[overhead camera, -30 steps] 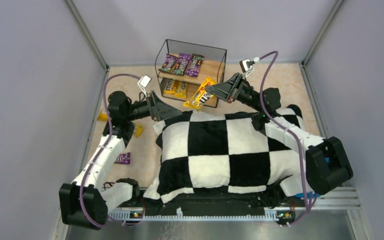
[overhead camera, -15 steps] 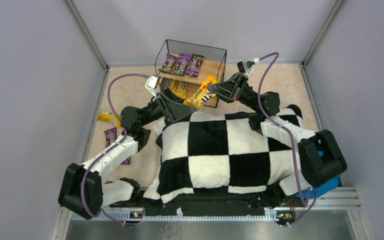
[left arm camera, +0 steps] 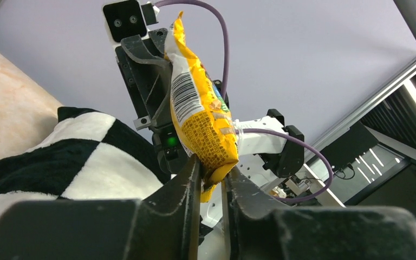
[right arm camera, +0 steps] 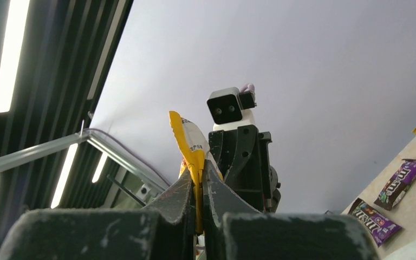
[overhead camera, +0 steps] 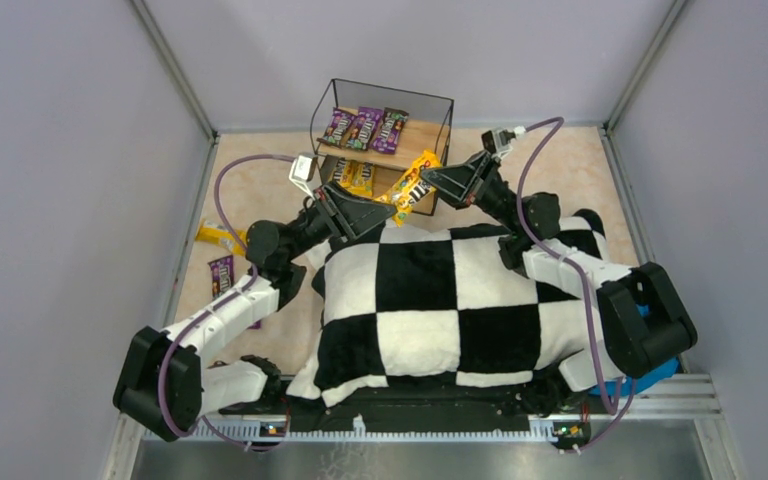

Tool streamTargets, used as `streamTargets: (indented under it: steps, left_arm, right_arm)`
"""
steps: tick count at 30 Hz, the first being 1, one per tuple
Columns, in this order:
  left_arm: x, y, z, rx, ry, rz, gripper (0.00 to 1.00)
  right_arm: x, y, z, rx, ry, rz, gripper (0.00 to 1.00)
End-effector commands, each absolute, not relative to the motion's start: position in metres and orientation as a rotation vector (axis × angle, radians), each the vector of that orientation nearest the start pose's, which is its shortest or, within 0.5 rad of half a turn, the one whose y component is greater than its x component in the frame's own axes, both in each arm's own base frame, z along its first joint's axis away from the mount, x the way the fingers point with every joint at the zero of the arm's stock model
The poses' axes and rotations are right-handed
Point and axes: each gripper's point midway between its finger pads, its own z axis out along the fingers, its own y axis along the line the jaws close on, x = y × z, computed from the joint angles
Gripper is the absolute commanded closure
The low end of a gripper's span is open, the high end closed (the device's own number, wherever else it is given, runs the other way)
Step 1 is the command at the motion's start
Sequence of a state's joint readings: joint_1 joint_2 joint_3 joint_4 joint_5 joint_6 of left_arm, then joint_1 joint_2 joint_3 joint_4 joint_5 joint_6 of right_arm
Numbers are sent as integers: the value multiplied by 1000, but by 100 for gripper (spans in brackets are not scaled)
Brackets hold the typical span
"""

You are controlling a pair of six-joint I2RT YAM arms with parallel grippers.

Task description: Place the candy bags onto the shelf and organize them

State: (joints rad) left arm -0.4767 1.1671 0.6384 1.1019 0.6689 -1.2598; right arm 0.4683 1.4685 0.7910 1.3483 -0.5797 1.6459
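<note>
My left gripper (left arm camera: 212,169) is pinching the lower corner of the yellow candy bag (left arm camera: 200,114) while my right gripper (right arm camera: 199,172) is clamping the opposite end. I reckon it's a hand-over, with the bag hanging between both tools. The checkered cushion (overhead camera: 430,300) is crowding in just beneath us. Just beyond, the shelf (overhead camera: 422,136) is carrying purple bags (overhead camera: 364,127) up top and yellow bags (overhead camera: 352,177) below.

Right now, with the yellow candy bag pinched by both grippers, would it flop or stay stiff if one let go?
Probably floppy: the yellow candy bag bulges and creases between the right gripper and left gripper. Likely light, since thin edge pinches carry it. Its glossy film may slip.
</note>
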Motion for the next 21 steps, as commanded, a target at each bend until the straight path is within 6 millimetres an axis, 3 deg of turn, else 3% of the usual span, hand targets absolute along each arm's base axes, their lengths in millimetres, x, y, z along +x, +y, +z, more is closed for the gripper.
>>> streamTargets:
  steps: [1, 6, 10, 11, 13, 14, 18, 21]
  left_arm:
    - [214, -268, 393, 260, 1226, -1815, 81]
    - [229, -268, 379, 170, 1317, -1764, 98]
    - [248, -257, 354, -12, 1444, -1698, 100]
    - [250, -250, 352, -45, 1457, -1683, 100]
    - [260, -236, 338, -141, 1526, -1642, 100]
    - [265, -227, 330, -204, 1563, -1621, 100]
    - [286, -183, 290, -478, 1664, -1559, 100]
    - [300, -162, 267, -625, 1687, -1525, 100]
  right_arm:
    - [269, 274, 415, 37, 1174, 2118, 98]
    - [271, 274, 405, 28, 1222, 2066, 79]
    - [286, 264, 380, 56, 1332, 1908, 58]
    - [291, 258, 372, 68, 1366, 1850, 51]
    - [304, 241, 354, 98, 1438, 1724, 23]
    - [309, 233, 345, 107, 1480, 1659, 16]
    - [315, 211, 328, 42, 1589, 1401, 11]
    - [314, 204, 321, -37, 1645, 1256, 9]
